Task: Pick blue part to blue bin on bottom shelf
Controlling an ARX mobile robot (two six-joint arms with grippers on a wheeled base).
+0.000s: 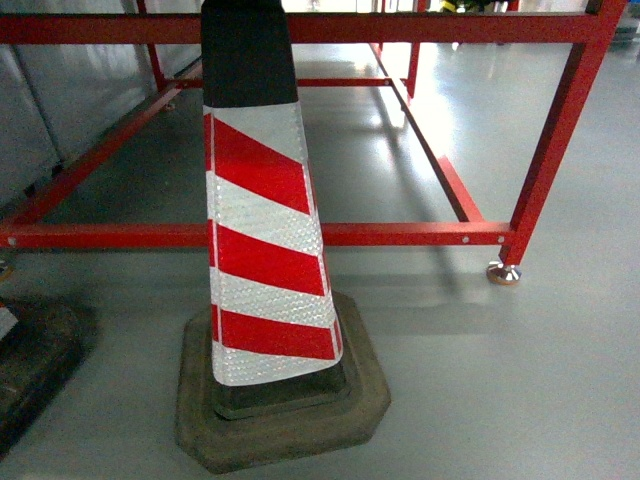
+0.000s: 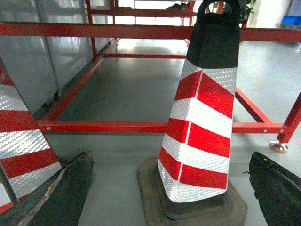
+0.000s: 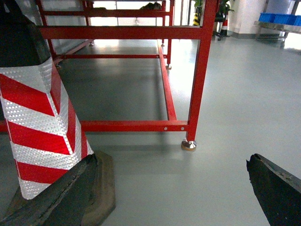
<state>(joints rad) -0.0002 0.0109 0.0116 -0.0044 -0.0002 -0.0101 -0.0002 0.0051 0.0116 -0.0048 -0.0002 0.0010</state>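
Head view: a red-and-white striped traffic cone (image 1: 265,250) on a dark rubber base stands on the grey floor (image 1: 520,380), close in front of the camera and blocking much of the view. Behind it is a red steel frame (image 1: 400,234) with a levelling foot (image 1: 503,272) at the right post. The cone probably marks off the frame area. A second dark base (image 1: 30,360) sits at the left edge. No arm or hand shows here. No blue part, blue bin or bottom shelf is visible; the robot looks to be away from the work area.

Left wrist view: the same cone (image 2: 200,127) sits centre-right and another striped cone (image 2: 21,155) at the left edge. The left hand (image 2: 171,188) has its two dark fingers (image 2: 66,193) at the bottom corners, spread wide, holding nothing and touching nothing.

Right wrist view: the cone (image 3: 40,117) is on the left, with the red frame post (image 3: 200,84) and foot ahead. The right hand (image 3: 171,193) is also spread wide and empty, one finger (image 3: 277,188) at the lower right. Far off at the top right, blue bins (image 3: 282,18) sit on a steel rack, too small to tell whether they belong to the task.
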